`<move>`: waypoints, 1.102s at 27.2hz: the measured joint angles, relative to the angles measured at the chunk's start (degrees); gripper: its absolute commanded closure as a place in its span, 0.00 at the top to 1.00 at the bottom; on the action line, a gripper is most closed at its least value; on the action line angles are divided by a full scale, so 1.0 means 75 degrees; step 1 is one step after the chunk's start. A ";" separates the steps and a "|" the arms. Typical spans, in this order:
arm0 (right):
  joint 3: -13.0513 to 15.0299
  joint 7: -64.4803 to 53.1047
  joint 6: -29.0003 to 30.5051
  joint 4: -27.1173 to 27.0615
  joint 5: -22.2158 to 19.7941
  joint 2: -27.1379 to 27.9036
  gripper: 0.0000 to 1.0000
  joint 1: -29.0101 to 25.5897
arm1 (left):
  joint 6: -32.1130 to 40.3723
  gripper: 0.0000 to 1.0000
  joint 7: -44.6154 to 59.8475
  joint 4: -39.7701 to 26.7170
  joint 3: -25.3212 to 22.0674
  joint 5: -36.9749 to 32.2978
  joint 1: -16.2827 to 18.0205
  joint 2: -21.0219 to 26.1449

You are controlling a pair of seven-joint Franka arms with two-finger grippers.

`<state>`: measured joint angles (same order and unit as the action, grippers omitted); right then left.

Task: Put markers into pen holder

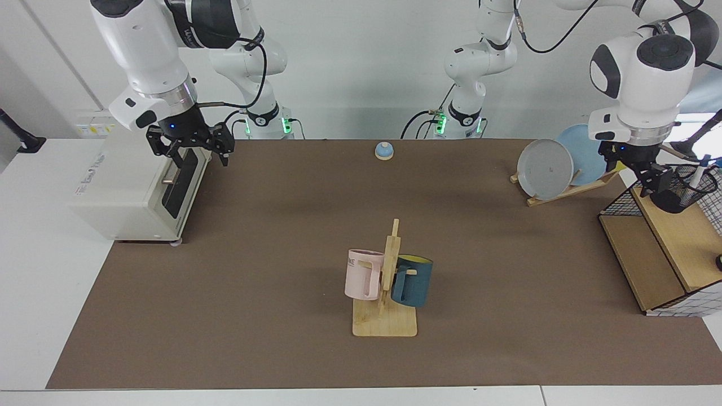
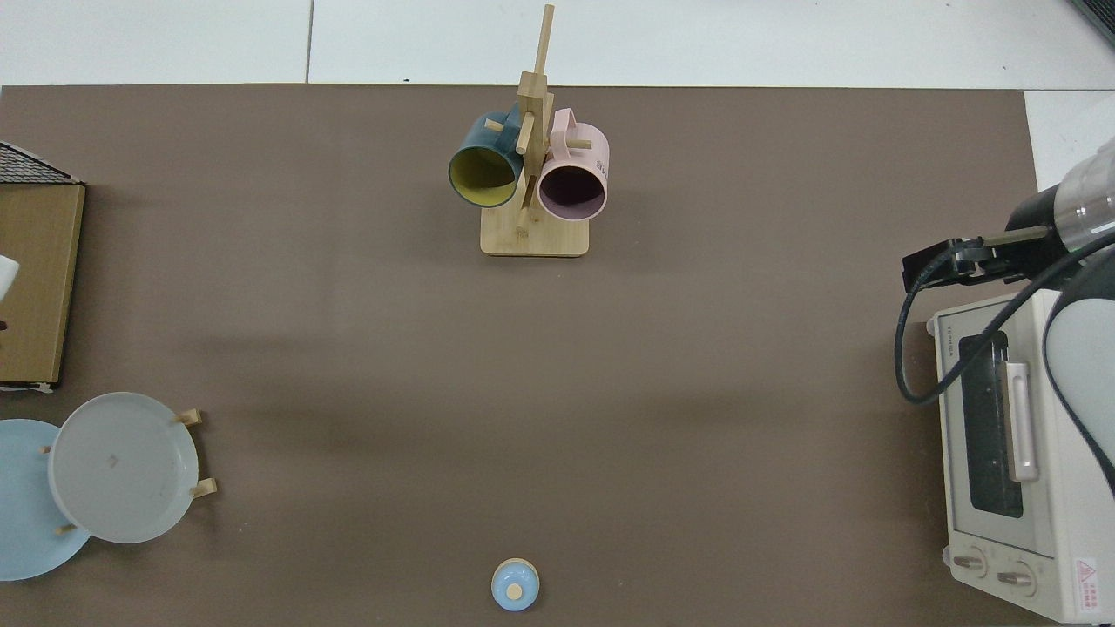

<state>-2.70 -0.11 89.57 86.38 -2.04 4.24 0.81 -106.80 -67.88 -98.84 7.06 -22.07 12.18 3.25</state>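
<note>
The pen holder [image 1: 683, 190], a small black mesh cup, stands on the wood top of the wire shelf [image 1: 677, 242] at the facing view's right edge. A white-barrelled marker [image 1: 699, 171] with a dark cap leans inside it, cap end sticking above the rim. My left gripper [image 1: 656, 181] hangs just beside the holder, on its table side, open and holding nothing. My right gripper [image 1: 190, 151] waits open above the toaster oven's door, and it also shows in the top view as the right gripper [image 2: 919, 268]. The holder and marker lie outside the top view.
A white toaster oven [image 1: 135, 192] sits at the facing view's left. A wooden mug rack [image 1: 386, 316] with a pink mug [image 1: 361, 274] and a dark blue mug [image 1: 413, 282] stands mid-table. A plate rack holds a grey plate [image 1: 544, 169] and a blue plate [image 1: 586, 144]. A small blue bell [image 1: 384, 150] sits near the arm bases.
</note>
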 measured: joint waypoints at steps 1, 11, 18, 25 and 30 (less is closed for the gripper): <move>0.0000 0.0000 0.0000 0.0000 0.0000 0.0000 1.00 0.0000 | 0.0048 1.00 0.0293 -0.0009 0.0004 0.0129 -0.0063 0.0000; 0.0000 0.0000 0.0000 0.0000 0.0000 0.0000 1.00 0.0000 | 0.0878 1.00 0.4300 -0.0019 0.0032 0.1223 -0.0761 -0.0009; 0.0000 0.0000 0.0000 0.0000 0.0000 0.0000 1.00 0.0000 | 0.1248 1.00 0.6962 -0.0067 0.0063 0.2091 -0.1052 -0.0050; 0.0000 0.0000 0.0000 0.0000 0.0000 0.0000 1.00 0.0000 | 0.1305 1.00 0.8564 -0.0139 -0.0030 0.2509 -0.1026 -0.0155; 0.0000 0.0000 0.0000 0.0000 0.0000 0.0000 1.00 0.0000 | 0.1303 1.00 0.8741 -0.0139 -0.0008 0.2743 -0.0759 -0.0295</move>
<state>-2.70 -0.11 89.57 86.38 -2.04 4.24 0.81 -97.03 -2.32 -99.89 6.99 -1.50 6.49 1.04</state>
